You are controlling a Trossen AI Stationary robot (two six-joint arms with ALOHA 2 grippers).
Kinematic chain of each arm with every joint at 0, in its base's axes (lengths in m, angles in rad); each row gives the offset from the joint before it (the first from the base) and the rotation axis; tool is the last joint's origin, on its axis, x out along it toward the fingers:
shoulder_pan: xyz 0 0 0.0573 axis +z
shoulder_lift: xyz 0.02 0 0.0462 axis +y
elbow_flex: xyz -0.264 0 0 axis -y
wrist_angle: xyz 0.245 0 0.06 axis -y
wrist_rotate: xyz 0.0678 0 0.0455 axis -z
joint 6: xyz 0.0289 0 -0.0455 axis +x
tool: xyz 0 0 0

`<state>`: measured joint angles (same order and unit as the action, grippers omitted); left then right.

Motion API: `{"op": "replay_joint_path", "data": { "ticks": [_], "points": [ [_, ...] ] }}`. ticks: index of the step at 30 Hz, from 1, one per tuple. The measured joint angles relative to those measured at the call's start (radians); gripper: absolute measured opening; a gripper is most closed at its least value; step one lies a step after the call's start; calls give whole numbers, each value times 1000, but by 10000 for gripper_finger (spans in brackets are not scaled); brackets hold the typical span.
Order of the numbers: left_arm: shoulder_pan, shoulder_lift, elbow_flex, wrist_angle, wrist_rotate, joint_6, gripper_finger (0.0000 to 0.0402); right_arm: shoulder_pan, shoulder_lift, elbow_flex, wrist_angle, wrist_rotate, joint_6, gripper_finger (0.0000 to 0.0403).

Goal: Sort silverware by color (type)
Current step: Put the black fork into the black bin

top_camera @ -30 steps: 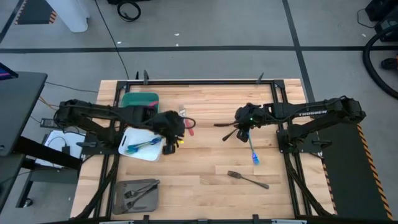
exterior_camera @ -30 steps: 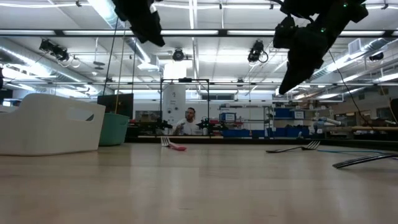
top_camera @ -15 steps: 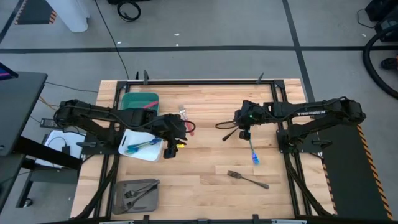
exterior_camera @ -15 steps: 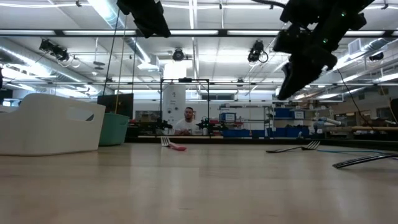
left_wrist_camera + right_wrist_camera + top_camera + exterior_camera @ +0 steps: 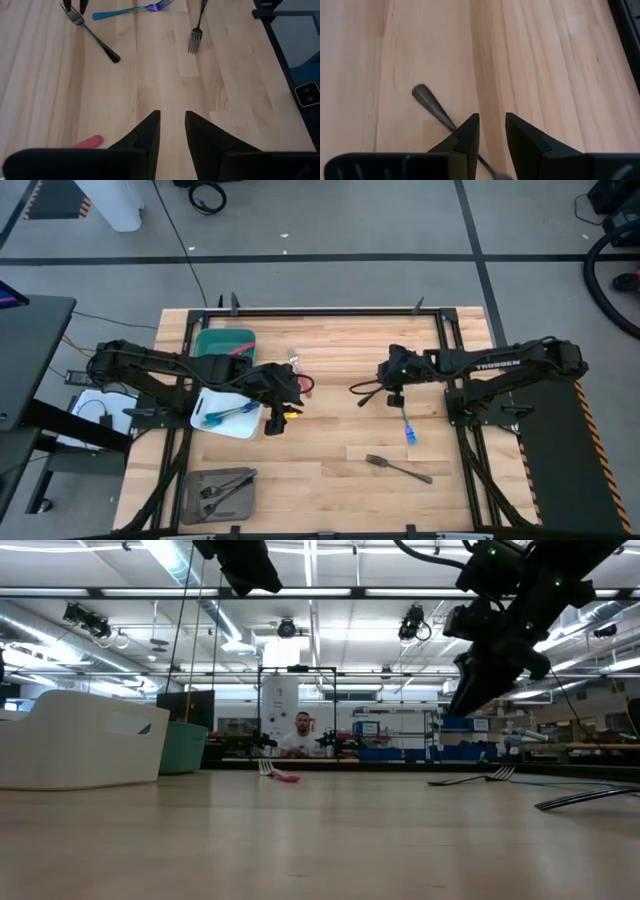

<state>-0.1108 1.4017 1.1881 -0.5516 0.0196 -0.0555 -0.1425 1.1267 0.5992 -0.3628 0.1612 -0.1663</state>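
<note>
- I'm mid-sort: my right gripper (image 5: 392,388) hovers over a dark grey fork (image 5: 364,386) at table centre, empty, fingers parted by a narrow gap.
- Next I need to drop and centre on its handle (image 5: 432,108).
- Left gripper (image 5: 283,390), at nine o'clock from there, is equally slightly spread and empty beside the red-handled piece (image 5: 304,388).

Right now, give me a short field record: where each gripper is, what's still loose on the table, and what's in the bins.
left gripper: open, empty, above table beside white bin
right gripper: open, empty, above dark fork
loose on table: dark fork, blue utensil, second dark fork, red utensil
white bin: blue utensils
grey bin: dark utensils
green bin: red utensil
</note>
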Motion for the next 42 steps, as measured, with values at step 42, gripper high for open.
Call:
{"op": "replay_joint_path", "data": {
  "ticks": [42],
  "points": [
    [2,0,0,17,1,52,100,-50,283,-10,-7,-76,-154,103]
  ]
}}
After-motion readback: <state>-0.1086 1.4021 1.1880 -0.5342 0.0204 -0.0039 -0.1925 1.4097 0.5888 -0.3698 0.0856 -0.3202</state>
